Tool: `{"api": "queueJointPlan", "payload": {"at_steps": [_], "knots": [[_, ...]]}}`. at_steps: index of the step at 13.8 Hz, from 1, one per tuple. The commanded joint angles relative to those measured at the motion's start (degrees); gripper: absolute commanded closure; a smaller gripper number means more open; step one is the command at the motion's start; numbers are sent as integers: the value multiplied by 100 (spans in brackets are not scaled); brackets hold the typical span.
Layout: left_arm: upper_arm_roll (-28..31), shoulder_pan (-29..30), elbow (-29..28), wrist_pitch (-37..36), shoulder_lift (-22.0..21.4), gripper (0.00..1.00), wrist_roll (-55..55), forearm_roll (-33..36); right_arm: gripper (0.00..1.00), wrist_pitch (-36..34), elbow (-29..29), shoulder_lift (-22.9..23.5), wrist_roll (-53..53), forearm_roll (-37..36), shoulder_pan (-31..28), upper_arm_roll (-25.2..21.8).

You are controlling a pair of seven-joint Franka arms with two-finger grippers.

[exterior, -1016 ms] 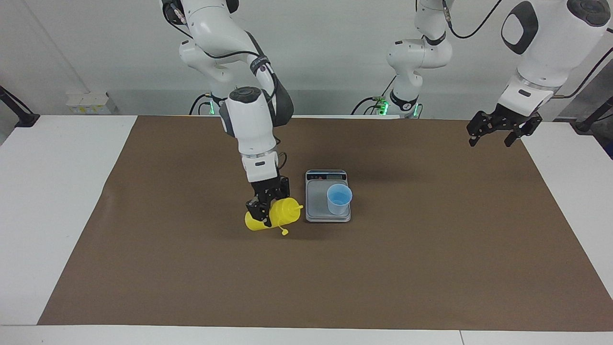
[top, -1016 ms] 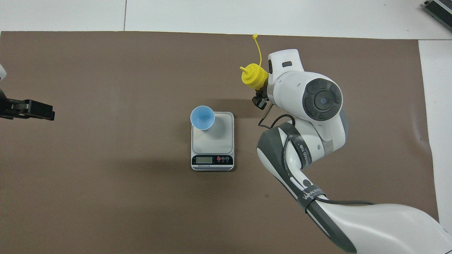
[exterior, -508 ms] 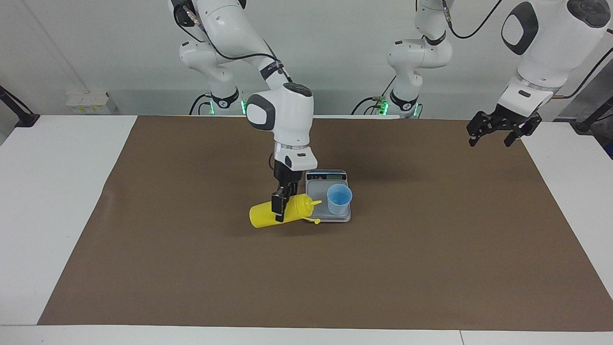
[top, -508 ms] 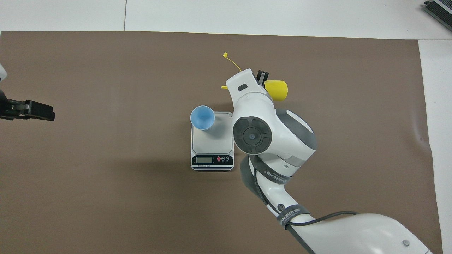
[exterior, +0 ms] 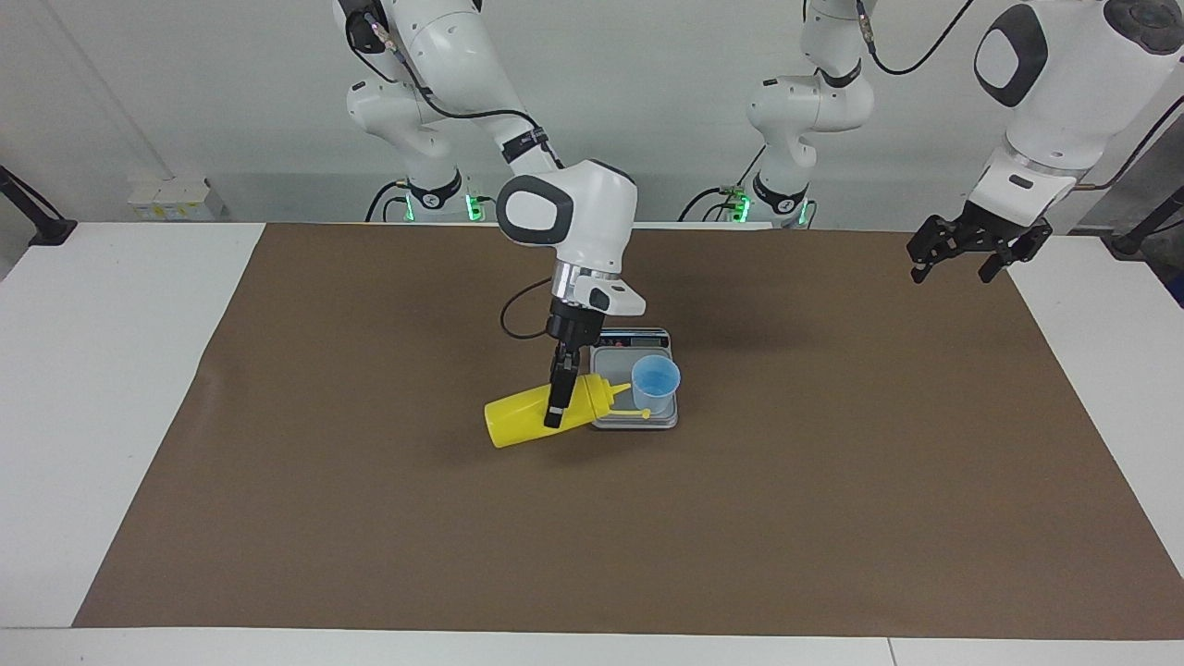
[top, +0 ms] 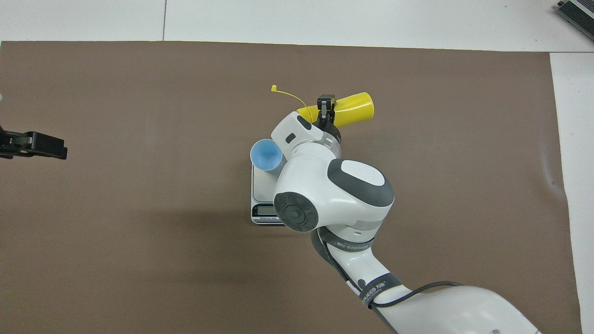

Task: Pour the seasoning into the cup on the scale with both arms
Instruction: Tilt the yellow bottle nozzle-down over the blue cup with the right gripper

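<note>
Brown paper covers most of the white table [exterior: 111, 388], and on it sits the scale [exterior: 610, 384] with the pale blue cup [exterior: 656, 382] standing at the plate's corner farthest from me, toward my left arm's end. My right gripper [exterior: 555, 404] is pinching the yellow seasoning bottle [exterior: 532, 418] around its middle, holding it almost on its side well above the paper beside the scale, the nozzle aimed at the cup and still short of the plate's edge. My left gripper [exterior: 962, 254] hangs spread and idle, high over the paper's edge at its own end of the table, well apart from everything. I see 2 risks. First, the nozzle is higher than the cup's rim but off to its side, so anything that leaves it now would likely land on the paper, not in the cup. Second, the loose cap strap [exterior: 632, 413] sticks out past the nozzle; if I swing closer, the strap or the nozzle could nudge that light cup over, since my left gripper is not steadying it.
</note>
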Motion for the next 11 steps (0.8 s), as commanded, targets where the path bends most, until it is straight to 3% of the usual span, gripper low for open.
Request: {"api": "queueJointPlan", "payload": {"at_steps": [1, 7, 11], "knots": [[2, 15, -74, -57, -88, 0, -38, -66, 93, -296, 18, 38, 39, -739, 205, 32], [2, 15, -74, -57, -88, 0, -38, -66, 100, -630, -140, 47, 39, -2269, 390, 40], [2, 15, -74, -57, -88, 0, -38, -66, 100, -692, -185, 38, 39, -2342, 504, 32]]}}
